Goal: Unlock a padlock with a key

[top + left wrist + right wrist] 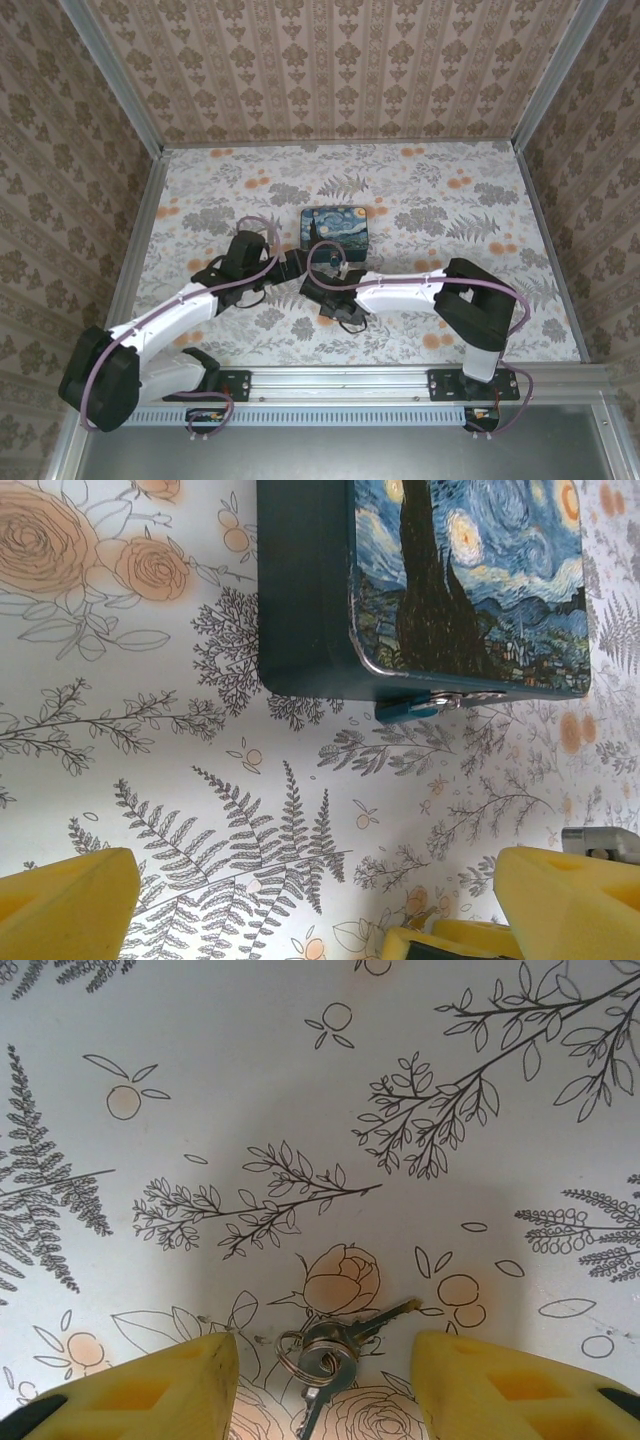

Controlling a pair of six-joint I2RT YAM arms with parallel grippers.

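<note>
You're looking at a lab test cell, not a home. Wallpaper panels box in a floral-print table, aluminium frame posts stand at the corners, and a left arm and right arm are bolted to a metal rail.

At table centre, a shade toward twelve o'clock: Starry Night box, flat on floral tablecloth. From seven o'clock, left arm slanting in toward centre. Left gripper just off the box's seven o'clock corner, jaws too dark to read. From five o'clock, right arm bent at the elbow, white forearm stretched toward nine o'clock. Right gripper close at the box's six o'clock, near the left one, likewise unreadable. Along six o'clock, aluminium rail carrying both bases. Damask-papered walls at nine, twelve and three o'clock.
</note>
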